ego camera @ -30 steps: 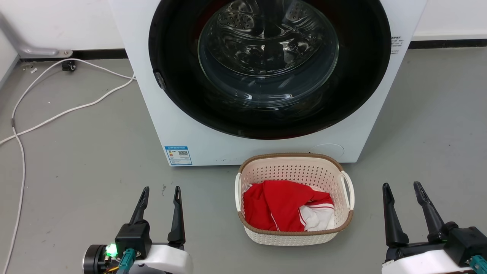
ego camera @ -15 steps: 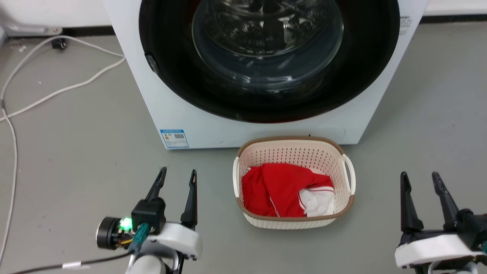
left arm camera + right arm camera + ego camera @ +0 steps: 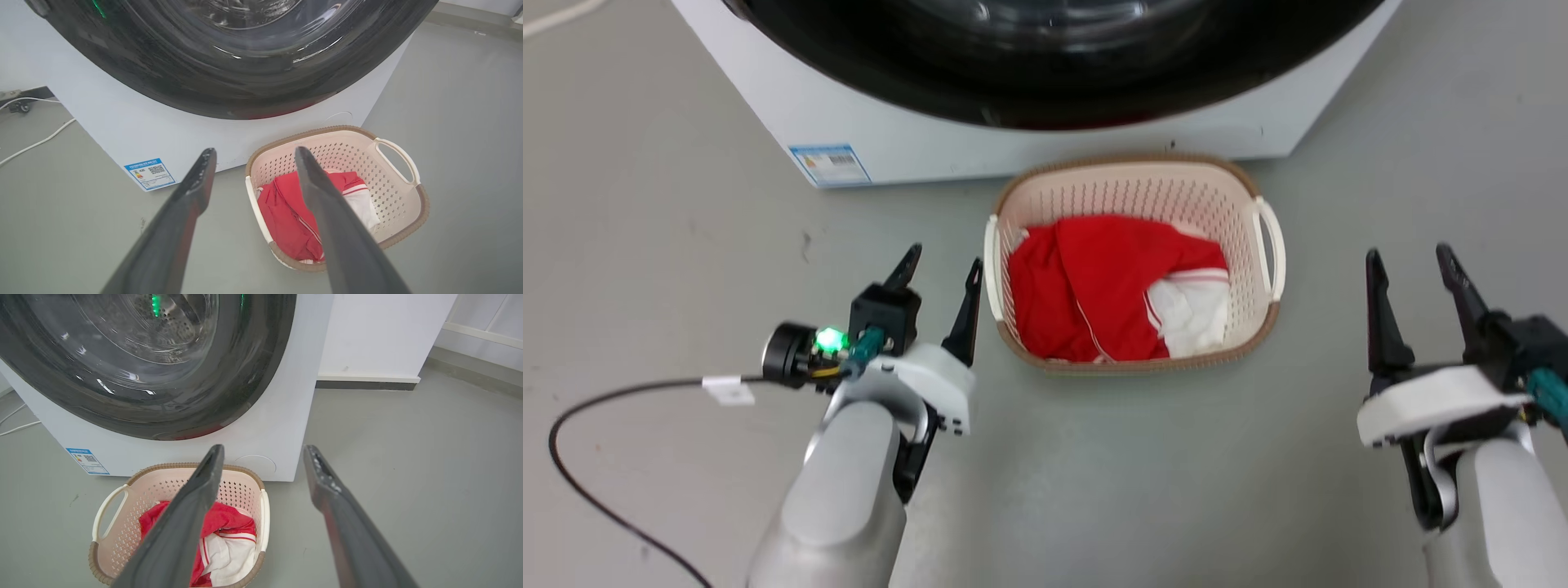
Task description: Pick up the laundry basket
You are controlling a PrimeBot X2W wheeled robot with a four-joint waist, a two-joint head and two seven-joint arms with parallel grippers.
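Cream plastic with a brown rim: your basket (image 3: 1131, 189) sits upright on the grey floor (image 3: 686, 229), just in front of the washer (image 3: 980, 151), with its far rim close to the white front panel. A red garment (image 3: 1094, 278) with a white part lies bunched inside and covers most of the bottom. A white handle (image 3: 991, 261) runs along the basket's left side and another along its right.

Your left gripper (image 3: 943, 260) is still well above the floor on the basket's left, jaws apart with nothing between them. Its inner finger tip looks just beside the left handle from overhead, but has not reached it yet. A green light (image 3: 829, 339) glows on that wrist, and a black cable (image 3: 605, 400) trails from it across the floor.

Your right gripper (image 3: 1409, 255) stands off to the basket's right, apart from the right handle, with bare floor between them. Its jaws are also spread and empty, fingers pointing toward the washer.

From both wrist views you look between the fingers at the washer's dark door and the basket below it. A blue label (image 3: 829, 163) sits on the washer's lower left corner.
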